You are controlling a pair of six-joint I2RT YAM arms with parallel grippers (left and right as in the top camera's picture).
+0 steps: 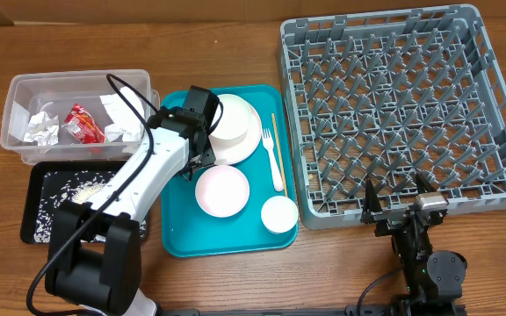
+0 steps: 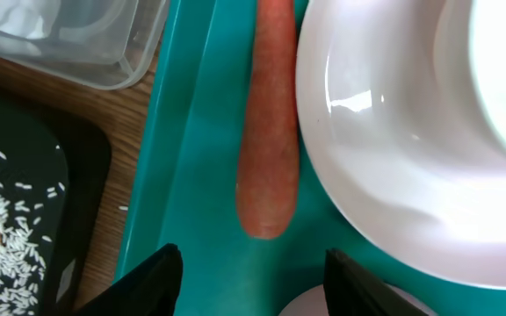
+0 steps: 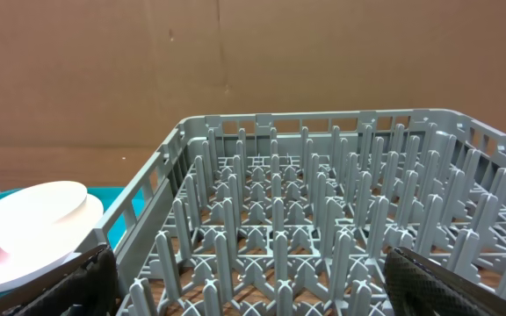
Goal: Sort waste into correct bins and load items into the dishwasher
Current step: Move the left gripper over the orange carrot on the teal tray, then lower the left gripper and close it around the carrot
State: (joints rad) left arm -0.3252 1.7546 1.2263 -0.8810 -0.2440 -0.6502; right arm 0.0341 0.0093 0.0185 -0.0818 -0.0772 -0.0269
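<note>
An orange carrot (image 2: 268, 132) lies lengthwise on the teal tray (image 1: 183, 228), beside the rim of a white plate (image 2: 393, 175). My left gripper (image 2: 253, 281) hangs open just short of the carrot's tip, with nothing between its fingers. From overhead the left gripper (image 1: 193, 161) and its arm hide the carrot. The plate (image 1: 235, 127), a pale bowl (image 1: 222, 190), a small cup (image 1: 279, 213), a white fork (image 1: 275, 158) and a wooden stick (image 1: 273, 123) rest on the tray. My right gripper (image 3: 253, 281) stands open at the near wall of the grey dishwasher rack (image 1: 402, 105).
A clear tub (image 1: 25, 88) at the left holds crumpled napkins (image 1: 42, 127) and a red wrapper (image 1: 83, 123). In front of it a black tray (image 1: 38, 219) holds white rice grains. Bare wooden table shows along the front edge.
</note>
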